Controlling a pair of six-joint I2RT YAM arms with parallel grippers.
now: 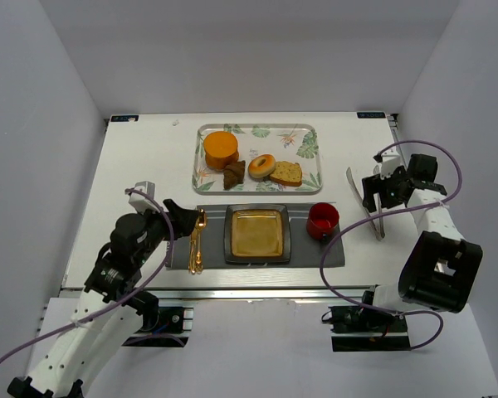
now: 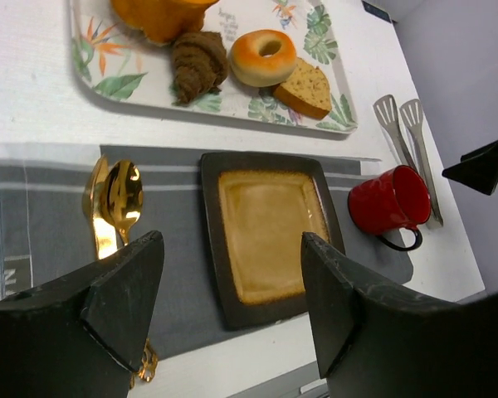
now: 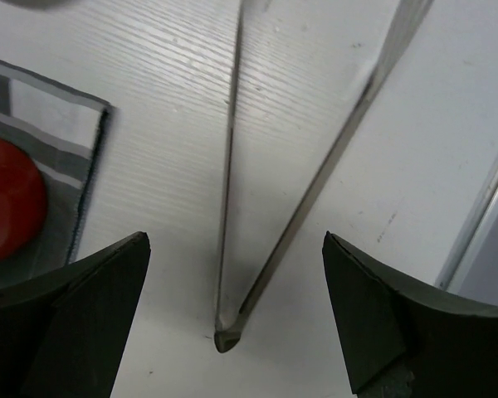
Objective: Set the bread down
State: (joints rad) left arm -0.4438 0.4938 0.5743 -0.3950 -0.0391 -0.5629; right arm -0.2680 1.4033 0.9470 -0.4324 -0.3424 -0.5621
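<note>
Top external: bread [image 1: 285, 173] (on tray [image 1: 270, 137]) well apart from right gripper [image 1: 377, 196]

White table [image 1: 141, 166] bears floral tray [image 1: 303, 145], grey placemat [image 1: 307, 253], metal tongs [image 1: 373, 215].

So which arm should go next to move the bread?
Right, probably. The right gripper is open over the tongs, ready to grab them for the bread. The left gripper, also open, hangs over the placemat, away from the tongs.
</note>
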